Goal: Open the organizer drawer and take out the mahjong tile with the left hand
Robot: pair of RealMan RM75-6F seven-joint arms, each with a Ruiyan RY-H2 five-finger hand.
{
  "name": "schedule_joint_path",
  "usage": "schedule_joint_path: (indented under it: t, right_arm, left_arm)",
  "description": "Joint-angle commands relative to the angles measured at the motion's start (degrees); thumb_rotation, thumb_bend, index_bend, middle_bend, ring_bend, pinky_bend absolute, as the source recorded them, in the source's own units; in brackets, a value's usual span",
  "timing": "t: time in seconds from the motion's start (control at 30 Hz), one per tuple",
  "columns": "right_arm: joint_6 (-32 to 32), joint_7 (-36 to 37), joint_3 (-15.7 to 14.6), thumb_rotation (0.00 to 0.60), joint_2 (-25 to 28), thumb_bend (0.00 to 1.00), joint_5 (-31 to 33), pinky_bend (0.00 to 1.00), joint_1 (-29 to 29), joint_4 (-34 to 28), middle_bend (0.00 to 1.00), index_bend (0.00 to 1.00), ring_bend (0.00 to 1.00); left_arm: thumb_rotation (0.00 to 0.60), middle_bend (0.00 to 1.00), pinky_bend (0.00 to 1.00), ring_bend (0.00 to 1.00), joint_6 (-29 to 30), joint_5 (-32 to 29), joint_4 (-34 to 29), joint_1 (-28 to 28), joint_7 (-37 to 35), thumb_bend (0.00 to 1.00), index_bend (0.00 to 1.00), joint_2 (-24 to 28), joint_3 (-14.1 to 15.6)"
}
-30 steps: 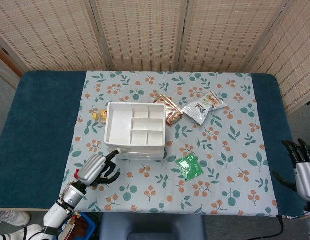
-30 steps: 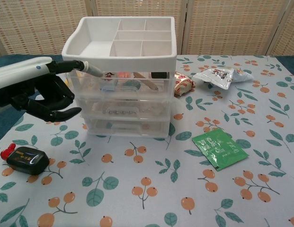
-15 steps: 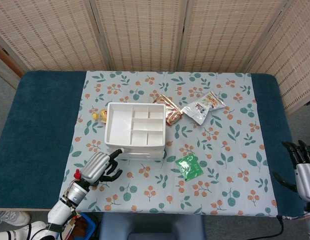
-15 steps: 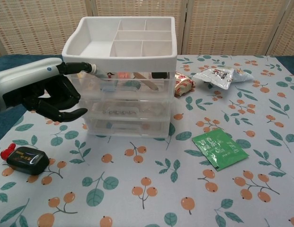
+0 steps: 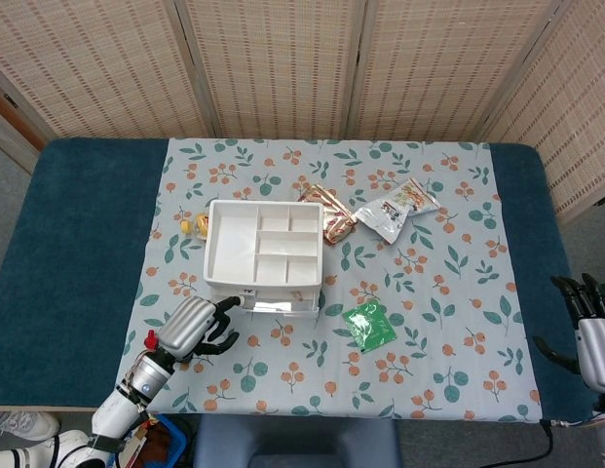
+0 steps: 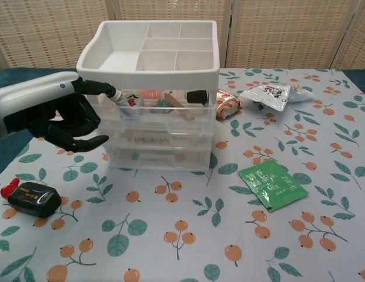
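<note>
The white organizer [image 5: 263, 255] [image 6: 150, 53] stands mid-table with an open tray on top and three clear drawers below. Its top drawer [image 6: 158, 104] sticks out a little toward me, its front showing in the head view too [image 5: 273, 305]. Inside lie several small items, among them a white piece with red marks [image 6: 133, 100] that may be the mahjong tile. My left hand [image 5: 190, 330] [image 6: 59, 114] is at the organizer's front left; one outstretched finger [image 6: 106, 91] touches the top drawer's left front corner, the rest curl in, holding nothing. My right hand [image 5: 589, 327] hangs at the table's right edge, fingers apart.
A green tea sachet [image 6: 272, 185] [image 5: 369, 324] lies right of the organizer. A black and red gadget [image 6: 32, 197] sits by my left hand. Snack packets [image 6: 275, 94] [image 6: 228, 104] lie behind and to the right. A yellow item [image 5: 192, 226] sits at the organizer's far left.
The top drawer has slid out toward the front, and its contents have shifted. My left hand's outstretched finger came back with the drawer corner. The right hand stayed still.
</note>
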Motion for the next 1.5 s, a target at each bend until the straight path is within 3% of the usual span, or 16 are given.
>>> schedule_joint_path:
  t: [0.03,0.97,1.5]
  right_arm:
    - [0.1,-0.1,0.0,0.600,0.0,0.19,0.0,0.15,0.0,-0.1,0.16,0.11,0.09]
    - [0.2,0.4,0.0,0.600,-0.3,0.19,-0.3,0.15,0.0,0.2,0.16,0.11,0.09]
    - [0.1,0.6,0.0,0.600,-0.3,0.19,-0.2,0.15,0.0,0.5,0.16,0.11,0.09]
  left_arm:
    - [0.600,0.88,1.00,0.94,0.2,0.5,-0.4,0.2,-0.2,0.38,0.33,0.4,0.4]
    - [0.600,0.88,1.00,0.94,2.4,4.2,-5.8,3.0,-1.0,0.38,0.33,3.9,5.1]
    - [0.600,0.88,1.00,0.94,3.3,5.0,-7.4,4.0,0.0,0.38,0.33,4.0,5.6]
